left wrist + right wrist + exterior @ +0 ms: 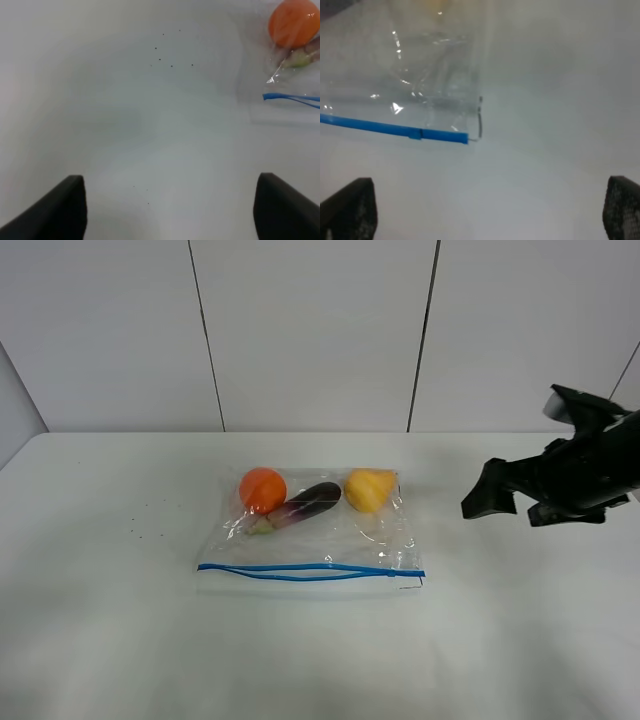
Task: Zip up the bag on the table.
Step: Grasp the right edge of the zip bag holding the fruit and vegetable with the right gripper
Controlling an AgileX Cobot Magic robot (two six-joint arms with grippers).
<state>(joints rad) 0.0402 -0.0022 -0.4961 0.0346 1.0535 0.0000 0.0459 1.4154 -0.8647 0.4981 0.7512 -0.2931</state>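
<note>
white table [110,620], clear zip bag [310,550] lying flat on it

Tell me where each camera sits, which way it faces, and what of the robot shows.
Exterior high: mounted high, looking down across the table at the bag; only the right arm and its open right pincer show.
Left wrist: on the left arm, facing down at the table, the zipper strip and an orange fruit at one edge; the open left pincer shows.
Right wrist: on the right arm, facing the bag's corner; its fingertips show.
Shared: both wrist views catch the blue zipper strip, opposite ends.
</note>
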